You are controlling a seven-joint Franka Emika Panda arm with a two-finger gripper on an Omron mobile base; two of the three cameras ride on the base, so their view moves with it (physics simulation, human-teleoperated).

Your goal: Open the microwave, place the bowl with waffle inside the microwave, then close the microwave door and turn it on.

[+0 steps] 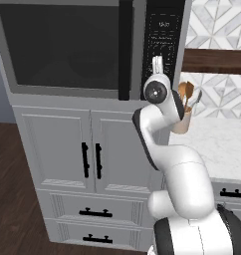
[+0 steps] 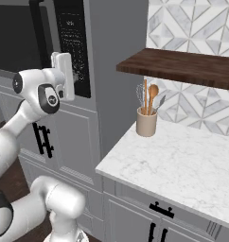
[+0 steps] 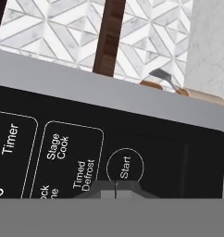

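The microwave (image 1: 67,50) is built in above the grey cabinets. Its dark glass microwave door (image 1: 58,45) is closed, with the black handle (image 1: 125,50) upright at its right edge. My gripper (image 1: 157,63) is at the lower part of the black keypad (image 1: 162,30), also seen from the right (image 2: 74,78). In the hand view the shut fingertips (image 3: 115,190) meet just under the round Start button (image 3: 125,166), very close to the panel. Nothing is between the fingers. The bowl and the waffle are hidden.
A tan utensil cup (image 2: 146,122) with wooden spoons stands on the marble counter (image 2: 182,160) right of the microwave, under a dark wooden shelf (image 2: 182,66). Grey cabinet doors (image 1: 92,159) and drawers with black handles lie below the microwave. My arm rises in front of them.
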